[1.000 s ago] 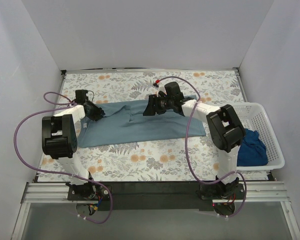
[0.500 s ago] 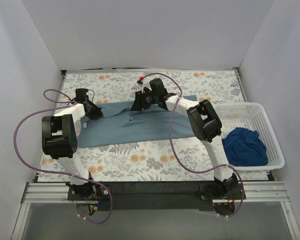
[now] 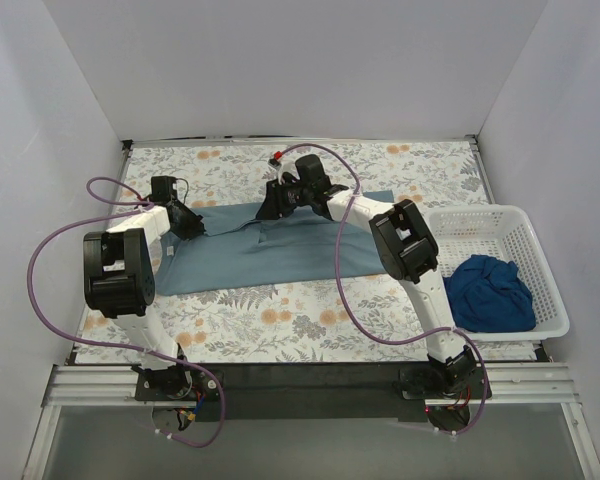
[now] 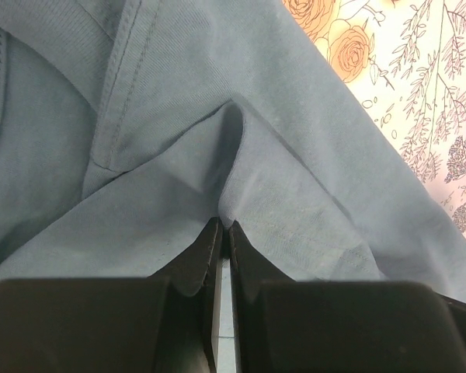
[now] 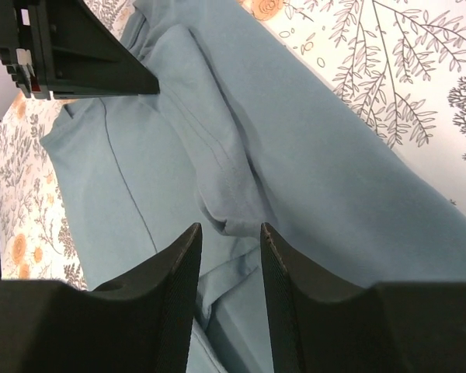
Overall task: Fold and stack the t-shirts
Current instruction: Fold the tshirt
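Observation:
The slate-blue t-shirt (image 3: 270,250) lies spread on the floral table. My left gripper (image 3: 194,226) is at its left end, shut on a pinched ridge of the cloth (image 4: 231,167). My right gripper (image 3: 267,208) is at the shirt's far edge near the middle, open, its fingers (image 5: 179,272) straddling a rumpled fold (image 5: 229,206) just above the cloth. The left gripper's black body (image 5: 70,54) shows in the right wrist view. The royal blue t-shirt (image 3: 492,290) lies crumpled in the white basket (image 3: 525,225).
The basket stands at the right table edge. White walls close in the back and both sides. Purple cables loop from both arms (image 3: 360,290). The floral tablecloth (image 3: 280,320) shows in front of the shirt.
My right arm has swung left along the shirt's far edge, from right of centre to about the middle. The left gripper has stayed on the cloth.

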